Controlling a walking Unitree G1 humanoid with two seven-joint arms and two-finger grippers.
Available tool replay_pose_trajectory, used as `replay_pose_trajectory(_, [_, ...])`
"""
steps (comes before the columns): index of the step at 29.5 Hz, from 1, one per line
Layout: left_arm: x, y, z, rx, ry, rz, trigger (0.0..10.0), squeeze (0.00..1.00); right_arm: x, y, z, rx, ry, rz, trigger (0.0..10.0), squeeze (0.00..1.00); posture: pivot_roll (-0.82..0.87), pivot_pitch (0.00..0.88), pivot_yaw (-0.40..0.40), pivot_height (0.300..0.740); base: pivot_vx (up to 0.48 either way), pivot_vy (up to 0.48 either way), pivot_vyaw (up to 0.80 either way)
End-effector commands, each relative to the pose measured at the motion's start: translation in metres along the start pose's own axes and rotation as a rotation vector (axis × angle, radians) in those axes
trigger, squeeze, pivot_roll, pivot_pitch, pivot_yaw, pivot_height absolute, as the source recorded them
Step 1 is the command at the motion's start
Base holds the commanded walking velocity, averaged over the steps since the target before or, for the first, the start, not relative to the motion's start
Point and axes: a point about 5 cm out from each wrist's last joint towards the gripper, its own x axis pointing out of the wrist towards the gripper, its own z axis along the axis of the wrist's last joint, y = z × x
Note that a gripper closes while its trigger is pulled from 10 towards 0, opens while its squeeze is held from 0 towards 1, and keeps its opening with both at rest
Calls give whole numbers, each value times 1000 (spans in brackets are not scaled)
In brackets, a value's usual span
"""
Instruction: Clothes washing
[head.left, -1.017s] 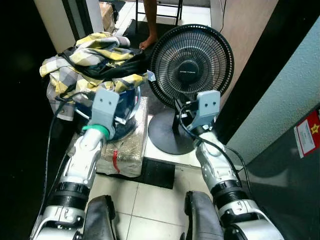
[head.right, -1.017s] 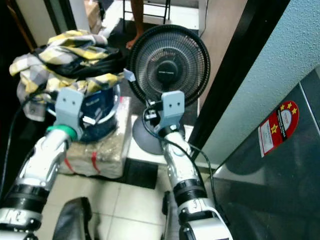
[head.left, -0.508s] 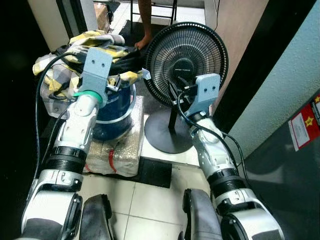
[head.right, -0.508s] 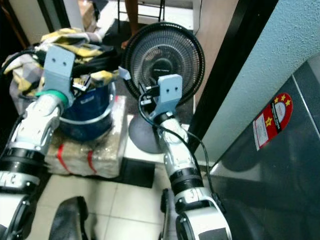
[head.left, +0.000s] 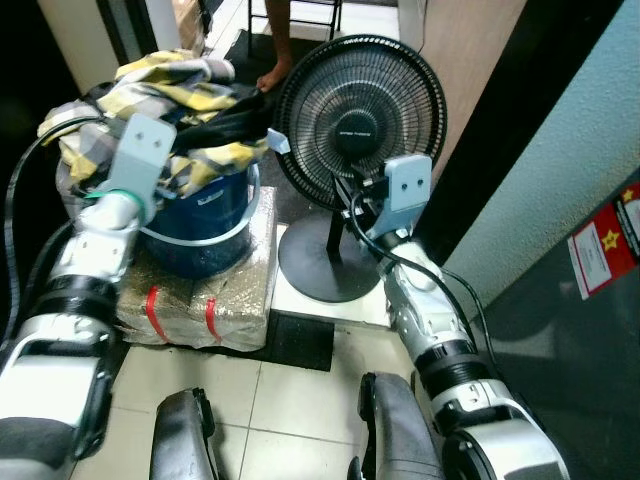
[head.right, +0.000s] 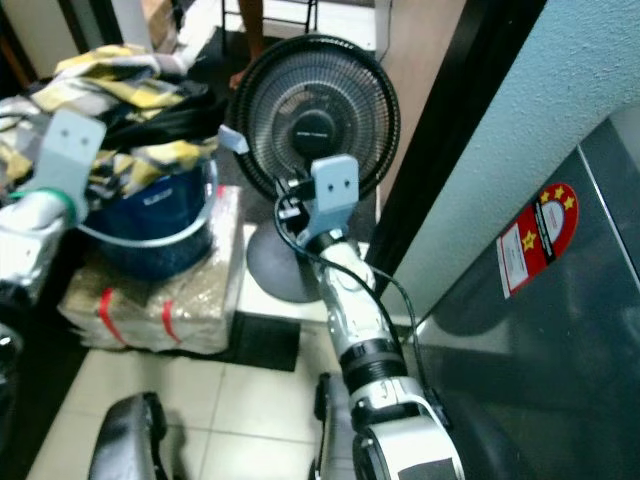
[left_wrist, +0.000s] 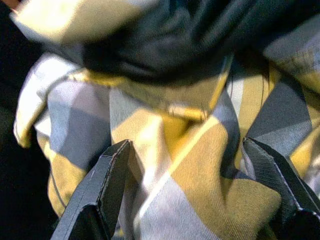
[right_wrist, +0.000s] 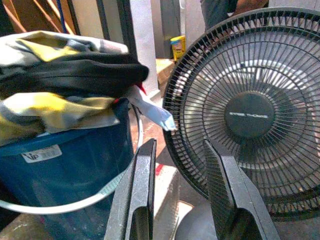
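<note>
Two grippers are raised in front of the robot. The left gripper (left_wrist: 200, 195) is at the heap of clothes (head.left: 170, 95), its fingers spread apart with the yellow, grey and white checked cloth between them, not yet pinched. The right gripper (right_wrist: 177, 200) hangs just beside the fan (head.left: 360, 130), its fingers a little apart and holding nothing.

The clothes are a crumpled pile: checked fabric in yellow and grey, with a black garment (head.left: 225, 125) lying across the middle. They overflow from a blue bucket (head.left: 200, 225) with a pale wire handle. The bucket stands on a wrapped bundle (head.left: 205, 300) tied with red bands, on the floor to the left of the fan's round base. Behind the pile a person's bare foot (head.left: 272, 75) is on the floor.

Compared with one second ago, the left arm has come up from the front of the bucket and moved to the robot's left, onto the cloth. The right arm is almost in the same place.
</note>
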Motion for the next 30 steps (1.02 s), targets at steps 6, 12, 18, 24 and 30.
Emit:
replay_pose_trajectory(6, [-1,1,-18,-52,49,12,0,0,3,3,-2,3,11,15,10000,0,95,68,-31,446,0,0,0])
replay_pose_trajectory(12, [-1,-5,-10,-125,8,-11,0,0,3,2,-2,1,12,17,10000,0,89,58,-31,446,0,0,0])
replay_pose_trajectory(18, [-11,-19,22,-242,-169,-86,0,0,0,1,-2,-3,10,14,10000,0,79,48,-24,446,0,0,0])
replay_pose_trajectory(24, [-41,-32,84,-346,-503,-183,0,0,1,-1,-1,-6,7,9,10000,0,80,50,-26,446,0,0,0])
replay_pose_trajectory(30, [-75,-51,153,-418,-756,-288,10000,0,3,1,0,-4,3,13,10000,0,79,45,-26,446,0,0,0])
